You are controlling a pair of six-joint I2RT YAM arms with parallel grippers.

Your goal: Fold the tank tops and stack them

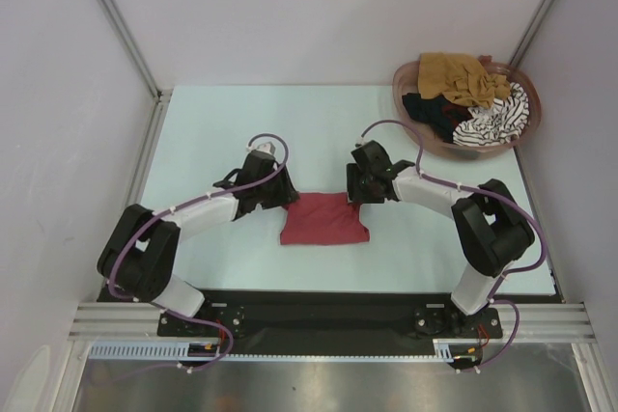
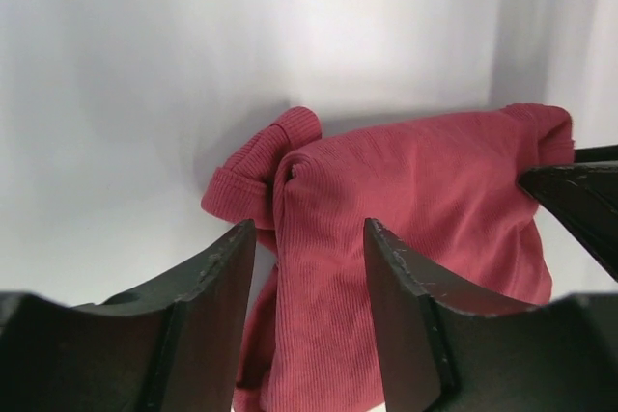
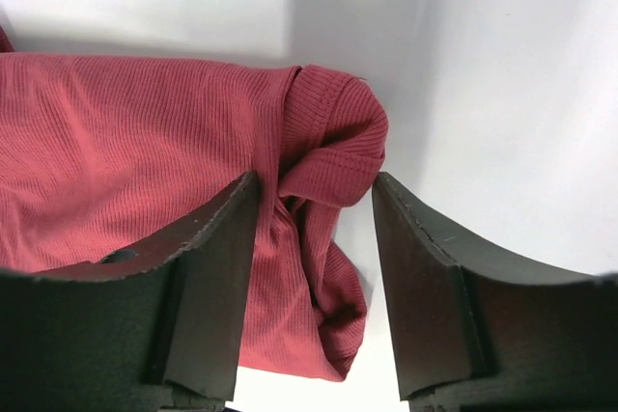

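The dark red tank top (image 1: 324,220) lay folded mid-table (image 1: 212,142), the left gripper (image 1: 288,196) at its 10 o'clock corner, the right gripper (image 1: 355,192) at 2 o'clock, jaws parted astride the cloth. Folding cleanly likely meant pinching every layer evenly.

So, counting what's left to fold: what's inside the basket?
A mustard top, a black one and a striped one show in the basket; anything beneath them is hidden.
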